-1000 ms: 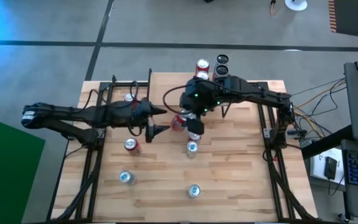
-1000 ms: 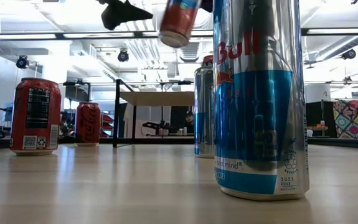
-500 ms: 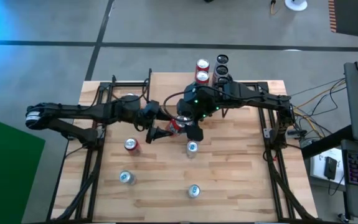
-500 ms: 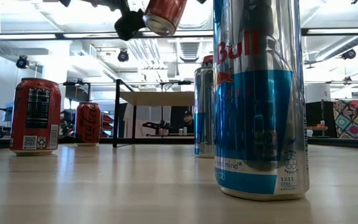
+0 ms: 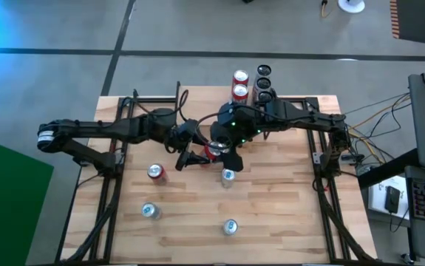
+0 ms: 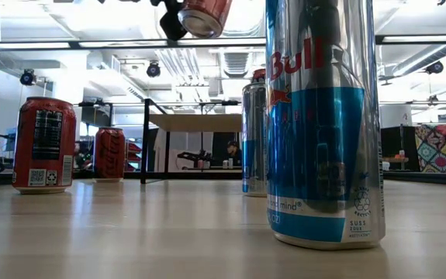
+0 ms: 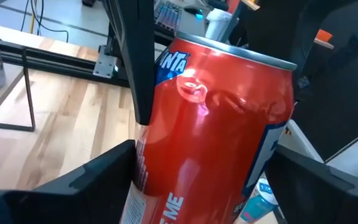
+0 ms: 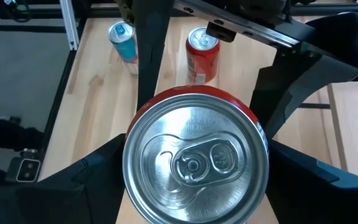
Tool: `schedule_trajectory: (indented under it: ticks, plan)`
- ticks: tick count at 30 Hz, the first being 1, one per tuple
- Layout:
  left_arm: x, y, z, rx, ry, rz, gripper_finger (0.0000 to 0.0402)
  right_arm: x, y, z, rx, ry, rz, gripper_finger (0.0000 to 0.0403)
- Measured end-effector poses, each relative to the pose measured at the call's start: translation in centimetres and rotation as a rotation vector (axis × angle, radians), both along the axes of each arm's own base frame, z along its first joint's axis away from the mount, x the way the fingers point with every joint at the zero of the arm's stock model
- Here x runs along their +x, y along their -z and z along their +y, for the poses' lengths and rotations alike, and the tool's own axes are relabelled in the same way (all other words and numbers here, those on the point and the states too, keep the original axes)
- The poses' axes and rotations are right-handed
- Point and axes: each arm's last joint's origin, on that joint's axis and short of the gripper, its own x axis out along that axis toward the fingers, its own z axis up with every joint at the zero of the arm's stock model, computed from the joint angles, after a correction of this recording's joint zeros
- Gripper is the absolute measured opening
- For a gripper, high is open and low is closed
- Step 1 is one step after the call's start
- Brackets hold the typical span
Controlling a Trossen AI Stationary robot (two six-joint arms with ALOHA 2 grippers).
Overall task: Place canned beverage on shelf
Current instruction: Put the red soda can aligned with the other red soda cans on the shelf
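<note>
the red can (image 5: 212, 148) hangs in the air above the middle of the tabletop (image 5: 286, 199), tilted with its lid end up, with both arms on it at once. the right hand (image 8: 194, 186) pinches the can across its body near the lid end, a finger pressed to each side. the left hand (image 7: 197, 180) is spread around the can from the opposite side, one finger to each flank; i cannot tell whether those fingers already press the wall or only bracket it. the left wrist view shows a dent in the can's side.

the shelf (image 5: 264, 100) stands beyond the can at the far edge of the tabletop, with red cans (image 5: 239, 83) and dark-topped cans (image 5: 263, 72) in that area; from above i cannot tell which of them stand on its plank. a blue can (image 5: 228, 176) stands just near the held can, on the side away from the shelf, almost beneath it.

this looks like a pass between the two hands, and that is where things could fail. if the right hand lets go before the left has a firm squeeze, the smooth, already dented wall could slip and the can would drop onto the blue can. if both pull while clamped, the thin wall could crumple further. a tilted can carried to the crowded shelf could also knock its neighbours over.
</note>
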Motion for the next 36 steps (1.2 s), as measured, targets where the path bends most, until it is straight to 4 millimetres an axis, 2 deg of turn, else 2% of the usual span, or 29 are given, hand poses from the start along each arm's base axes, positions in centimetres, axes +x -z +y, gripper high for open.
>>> schedule_trajectory:
  ticks: [12,22,27,36]
  plan:
    - [-0.2,-0.2,-0.2,-0.003,0.002,-0.009,0.0312,0.0,0.0,0.1,0.000,-0.006,-0.005,0.0294]
    - [-0.8,-1.9,-0.5,0.023,0.014,-0.037,0.0310,-0.6,-1.1,0.1,-0.007,-0.014,-0.063,0.0294]
    - [-0.7,-2.2,-0.5,0.040,0.024,-0.045,0.0309,-0.9,-1.4,0.2,-0.010,-0.015,-0.069,0.0294]
    - [-0.2,-2.0,-0.6,0.043,0.055,-0.036,0.0267,-1.0,-1.5,0.2,-0.001,-0.017,-0.069,0.0303]
